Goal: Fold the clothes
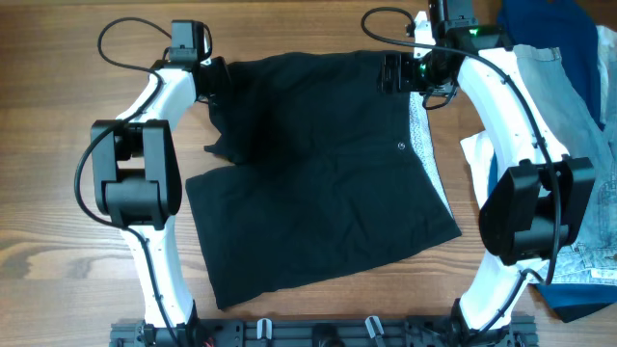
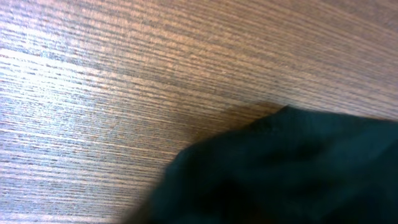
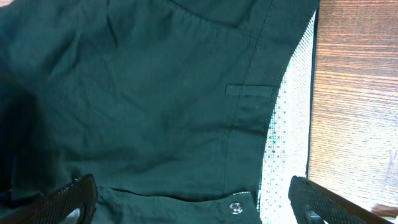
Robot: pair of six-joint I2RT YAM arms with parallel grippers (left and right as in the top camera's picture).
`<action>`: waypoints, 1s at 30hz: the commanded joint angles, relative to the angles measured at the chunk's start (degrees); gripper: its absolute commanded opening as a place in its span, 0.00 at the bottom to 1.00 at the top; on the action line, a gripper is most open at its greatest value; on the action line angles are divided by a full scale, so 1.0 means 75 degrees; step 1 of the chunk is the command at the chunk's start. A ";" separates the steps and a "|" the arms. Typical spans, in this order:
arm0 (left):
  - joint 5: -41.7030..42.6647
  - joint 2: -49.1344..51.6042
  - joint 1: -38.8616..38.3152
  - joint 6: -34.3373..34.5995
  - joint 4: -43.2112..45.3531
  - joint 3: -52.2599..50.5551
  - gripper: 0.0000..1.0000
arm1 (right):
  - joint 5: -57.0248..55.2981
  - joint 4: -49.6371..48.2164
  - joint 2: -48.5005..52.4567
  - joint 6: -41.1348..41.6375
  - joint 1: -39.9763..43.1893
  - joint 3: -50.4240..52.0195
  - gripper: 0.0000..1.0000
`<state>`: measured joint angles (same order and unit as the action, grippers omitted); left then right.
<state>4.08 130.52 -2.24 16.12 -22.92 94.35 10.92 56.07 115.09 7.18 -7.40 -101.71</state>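
Black shorts (image 1: pixel 318 183) lie spread on the surface (image 1: pixel 58 193), not yet folded: right jaws wide and empty over their 1 o'clock edge, left jaws at the 11 o'clock corner, nearly shut.

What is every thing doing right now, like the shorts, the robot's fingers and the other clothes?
black shorts: spread out on the table, not folded, bunched at one corner.
white lining: peeking out along the waist.
left fingers: at the bunched corner; nearly shut.
right fingers: wide open over the waistband, holding nothing.
pale denim: crumpled heap at the side.
dark blue garment: heaped with the denim.
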 commanded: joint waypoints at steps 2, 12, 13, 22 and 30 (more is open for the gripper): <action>-0.0664 0.0137 0.0029 -0.0122 0.0201 0.0023 0.04 | 0.0105 -0.0026 0.0087 -0.0137 -0.0006 0.0026 0.99; -0.1614 -0.0122 0.0723 -0.0125 0.0446 0.0769 0.16 | 0.0102 -0.0326 0.0128 0.0070 -0.0006 0.0026 0.98; -0.1614 -0.0122 0.0723 -0.0131 0.0478 0.0784 0.34 | 0.0105 -0.0428 0.0128 0.0105 -0.0009 0.0029 0.98; -0.1233 -0.0449 0.0688 -0.0321 0.0146 0.1046 1.00 | 0.0105 -0.2200 0.0557 -0.0568 -0.0259 0.0026 0.88; 0.0766 -0.1795 0.0603 -0.0321 -0.1792 0.1323 1.00 | 0.0105 -0.3334 0.1711 -0.1058 -0.0513 0.0026 0.78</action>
<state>1.45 124.90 2.96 14.61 -32.86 101.78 10.94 32.49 123.24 2.61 -10.35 -101.71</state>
